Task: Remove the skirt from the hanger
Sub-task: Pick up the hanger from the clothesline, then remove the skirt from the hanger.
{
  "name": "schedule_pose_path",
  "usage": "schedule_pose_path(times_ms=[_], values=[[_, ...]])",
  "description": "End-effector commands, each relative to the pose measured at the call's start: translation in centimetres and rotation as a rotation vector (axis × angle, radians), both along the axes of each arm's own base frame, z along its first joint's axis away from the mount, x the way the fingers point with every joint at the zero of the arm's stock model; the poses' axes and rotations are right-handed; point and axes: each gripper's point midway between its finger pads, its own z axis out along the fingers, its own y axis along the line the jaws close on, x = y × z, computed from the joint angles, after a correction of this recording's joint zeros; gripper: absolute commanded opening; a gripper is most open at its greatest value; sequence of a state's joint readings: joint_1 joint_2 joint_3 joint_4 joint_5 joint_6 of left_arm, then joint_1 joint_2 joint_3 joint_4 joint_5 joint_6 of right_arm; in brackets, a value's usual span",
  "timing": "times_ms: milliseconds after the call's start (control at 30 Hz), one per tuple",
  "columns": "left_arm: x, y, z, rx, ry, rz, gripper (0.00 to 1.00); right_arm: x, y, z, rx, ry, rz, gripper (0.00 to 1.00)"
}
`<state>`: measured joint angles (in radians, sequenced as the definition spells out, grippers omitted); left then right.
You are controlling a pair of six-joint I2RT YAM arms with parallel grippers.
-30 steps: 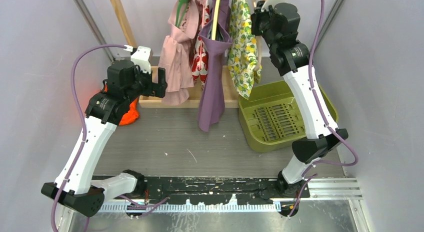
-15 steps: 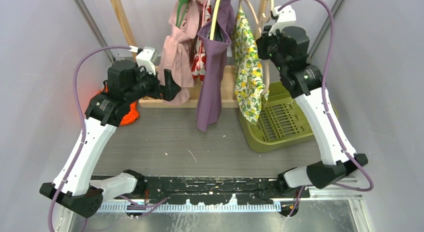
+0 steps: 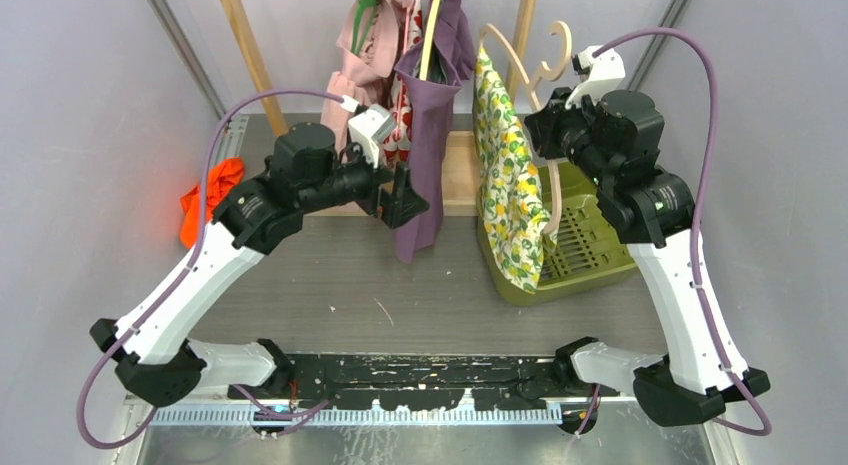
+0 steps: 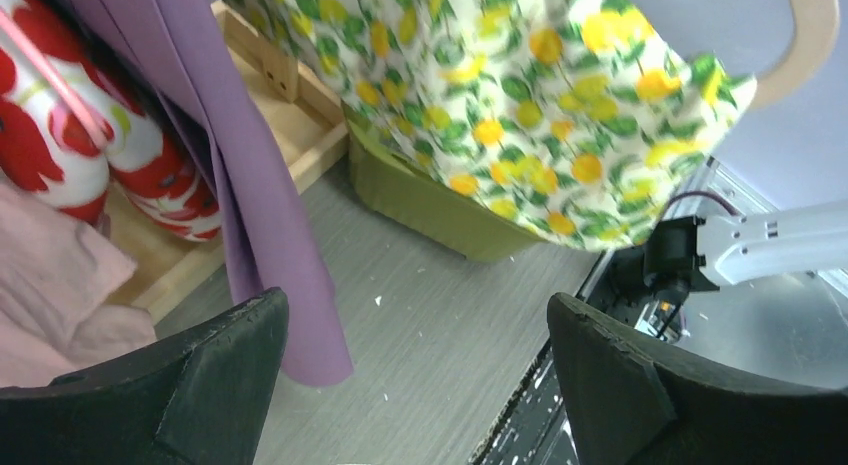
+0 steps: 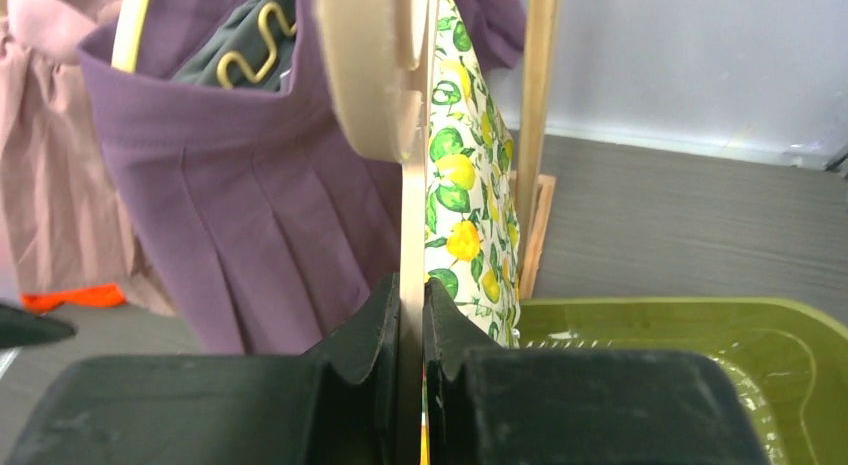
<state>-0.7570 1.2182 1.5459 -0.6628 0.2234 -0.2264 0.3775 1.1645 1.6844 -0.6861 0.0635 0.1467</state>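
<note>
Yellow-print skirt [image 5: 462,200] just beside right hand [image 5: 412,307]

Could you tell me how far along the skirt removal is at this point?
Done: the right gripper is clamped on the wooden hanger, holding it by the green tray. In hand: the left gripper, open, faces the lemon-print skirt without touching it. Left: the skirt hangs on the hanger and has yet to be pulled off.

Hanger [image 5: 375,75] top cut off by frame edge.
</note>
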Motion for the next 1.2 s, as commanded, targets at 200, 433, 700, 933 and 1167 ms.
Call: schedule_pose_path(times_ms=[200,433,700,933,1167], values=[[3.5,-4.2,6.6,-0.118,-0.182,-0.003,0.99,-5.3,2.6,3.5,0.115,-0.042,0.223,0.01],[5.9,-5.7,7.3,-0.122,-0.222,0.037,0.99,-6.7,1.9,5.1,0.101,-0.109,0.229,0.01],[4.8,-10.3,4.3,-0.140,-0.135,-0.052,0.99,-6.8,2.1,6.1,0.122,-0.138,0.234,0.01],[2.7,-12.5,5.3,-0.197,-0.102,-0.133,0.99,-5.9,2.6,5.8,0.132,-0.129,0.241,0.01],[2.6,-13.6,3.4,-0.212,-0.057,-0.144,0.99,-5.5,3.2,6.2,0.148,-0.127,0.260,0.01]])
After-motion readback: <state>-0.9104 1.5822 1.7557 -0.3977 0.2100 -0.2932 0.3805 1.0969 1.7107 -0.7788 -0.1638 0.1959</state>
